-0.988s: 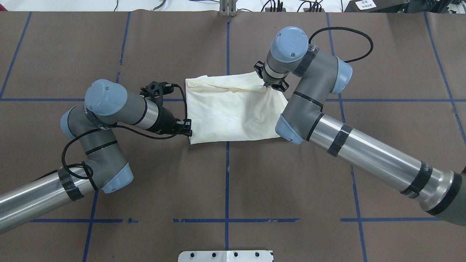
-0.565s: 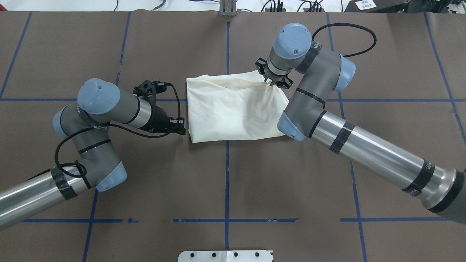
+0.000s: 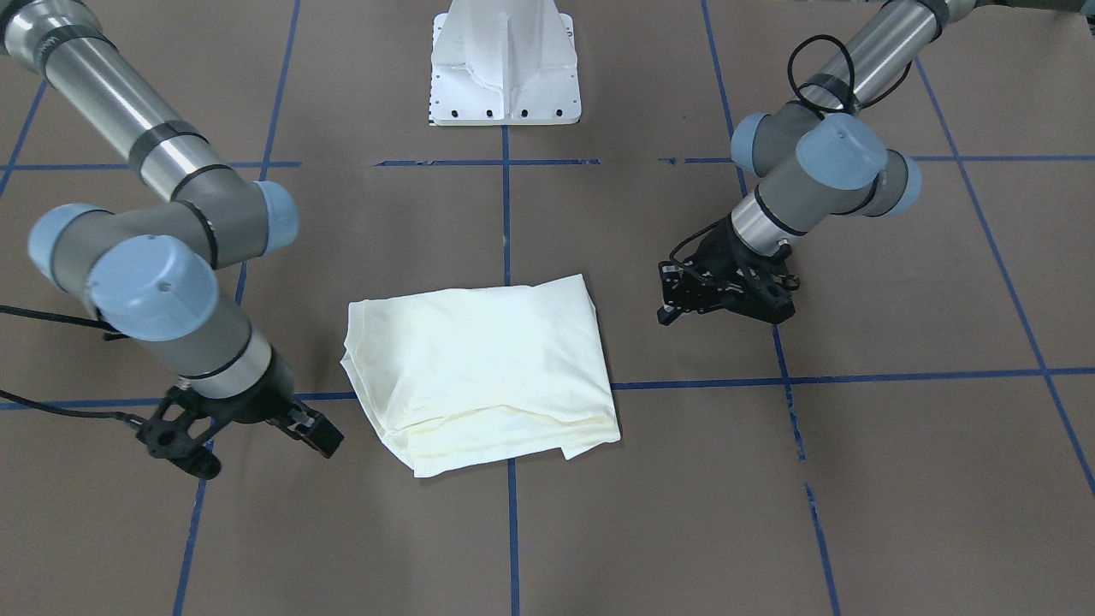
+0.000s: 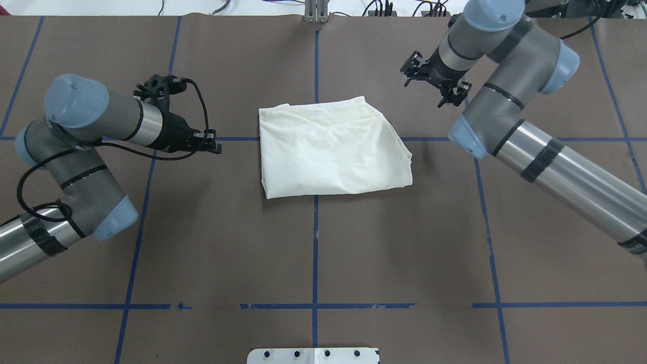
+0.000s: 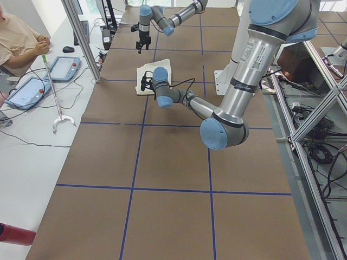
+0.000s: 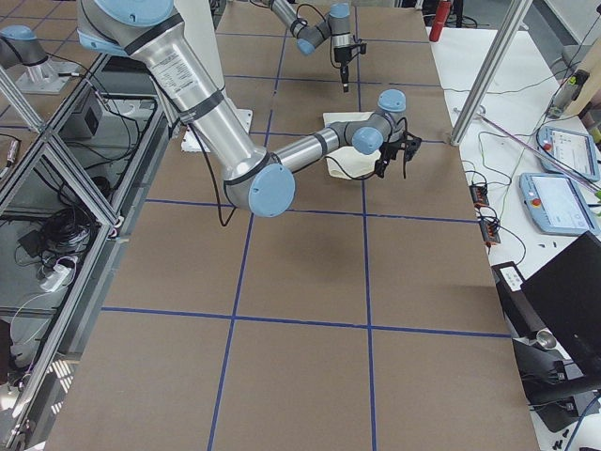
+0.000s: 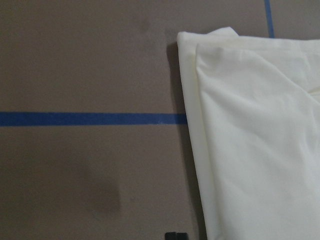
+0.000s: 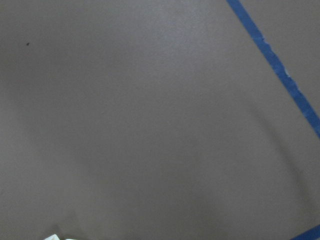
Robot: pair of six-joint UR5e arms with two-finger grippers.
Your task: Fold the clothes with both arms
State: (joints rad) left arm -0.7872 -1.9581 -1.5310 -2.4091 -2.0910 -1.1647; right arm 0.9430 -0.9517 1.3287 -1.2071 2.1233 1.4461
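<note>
The cream shirt [image 4: 328, 149] lies folded into a rough rectangle at the table's middle, plain side up; the print is hidden. It also shows in the front view [image 3: 479, 368] and the left wrist view [image 7: 260, 140]. My left gripper [image 4: 216, 142] is shut and empty, low over the table to the left of the shirt, apart from it; in the front view [image 3: 665, 297] it is on the right. My right gripper [image 4: 432, 83] is open and empty, beyond the shirt's far right corner, clear of it [image 3: 248, 441]. The right wrist view shows only a sliver of shirt [image 8: 52, 237].
Brown table cover [image 4: 313, 253] has a blue tape grid [image 4: 315, 305]. The white pedestal base [image 3: 505, 68] stands at the robot's side. Cables lie along the far edge [image 4: 384, 7]. An operator [image 5: 19, 38] with tablets sits beyond the table.
The right gripper has let go of the shirt's far right corner and pulled away to the far right. The left gripper has drawn back to the left. The shirt has settled flat.
</note>
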